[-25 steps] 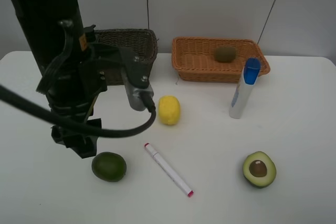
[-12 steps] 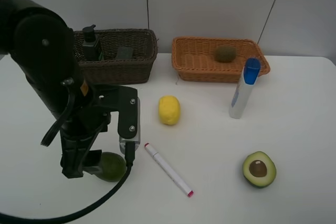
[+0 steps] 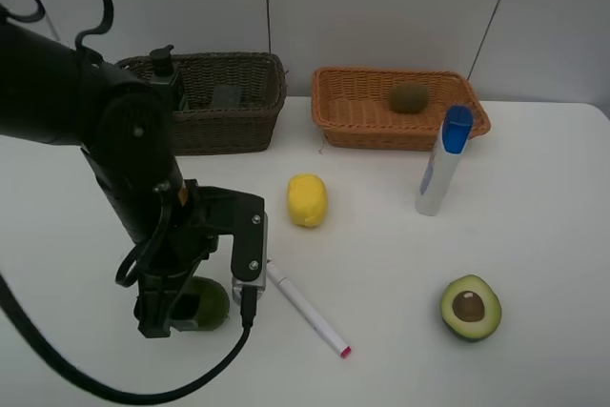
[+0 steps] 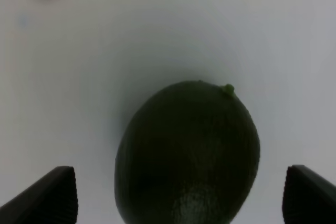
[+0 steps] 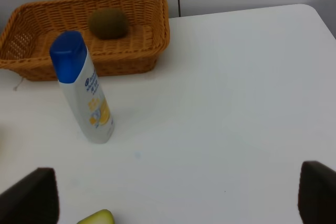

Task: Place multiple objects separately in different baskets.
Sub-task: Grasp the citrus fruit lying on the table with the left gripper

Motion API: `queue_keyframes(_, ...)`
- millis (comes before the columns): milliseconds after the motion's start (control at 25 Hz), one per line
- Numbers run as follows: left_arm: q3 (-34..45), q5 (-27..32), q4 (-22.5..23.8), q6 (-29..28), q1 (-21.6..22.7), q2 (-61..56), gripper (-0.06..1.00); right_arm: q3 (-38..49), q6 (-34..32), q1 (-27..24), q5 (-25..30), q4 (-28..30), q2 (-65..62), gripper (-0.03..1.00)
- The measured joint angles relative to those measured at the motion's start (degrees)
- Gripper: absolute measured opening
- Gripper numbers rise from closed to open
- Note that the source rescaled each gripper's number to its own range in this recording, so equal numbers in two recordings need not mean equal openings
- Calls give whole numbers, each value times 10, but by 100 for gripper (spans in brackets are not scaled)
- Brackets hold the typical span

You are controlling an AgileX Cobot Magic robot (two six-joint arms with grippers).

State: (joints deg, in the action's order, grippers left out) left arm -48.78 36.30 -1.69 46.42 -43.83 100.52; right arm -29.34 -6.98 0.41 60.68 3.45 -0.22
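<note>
My left gripper (image 3: 183, 315) hangs open over the whole green avocado (image 3: 203, 302), one finger on each side of it and neither touching in the left wrist view, where the avocado (image 4: 189, 150) fills the gap of the gripper (image 4: 178, 199). The white pink-tipped marker (image 3: 305, 309) lies just right of it. Further out are the lemon (image 3: 307, 200), the halved avocado (image 3: 470, 307) and the upright blue-capped tube (image 3: 443, 159). A kiwi (image 3: 409, 98) lies in the orange-tan basket (image 3: 357, 131). The dark basket (image 3: 267, 107) holds the pump bottle (image 3: 164, 69) and the black eraser (image 3: 226, 95). My right gripper (image 5: 173, 198) is open and empty.
The left arm's black body and cable (image 3: 124, 159) hide part of the table's left side. In the right wrist view the tube (image 5: 84, 87) stands before the orange-tan basket (image 5: 157, 30) with the kiwi (image 5: 108, 23). The table's back edge meets a white wall.
The left arm has come almost straight down from above the whole avocado. Its open fingers now straddle the whole avocado. Nothing else has moved.
</note>
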Motion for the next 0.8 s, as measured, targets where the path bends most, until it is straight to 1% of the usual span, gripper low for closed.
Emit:
queue_keyframes(320, 0, -13, 0, 1, 0, 64, 100, 0, 0, 0, 0, 0, 0, 100)
queue_keyframes(560, 0, -28, 0, -4, 0, 72, 99, 0, 0, 0, 0, 0, 0, 100)
queue_keyframes(600, 0, -30, 0, -7, 0, 72, 95, 0, 0, 0, 0, 0, 0, 100)
queue_keyframes(640, 0, -31, 2, -11, 0, 72, 89, 0, 0, 0, 0, 0, 0, 100)
queue_keyframes(720, 0, -31, 6, -20, 0, 72, 66, 0, 0, 0, 0, 0, 0, 100)
queue_keyframes(760, 0, -31, 9, -26, 0, 72, 57, 0, 0, 0, 0, 0, 0, 100)
queue_keyframes(800, 0, -30, 12, -32, 0, 72, 58, 0, 0, 0, 0, 0, 0, 100)
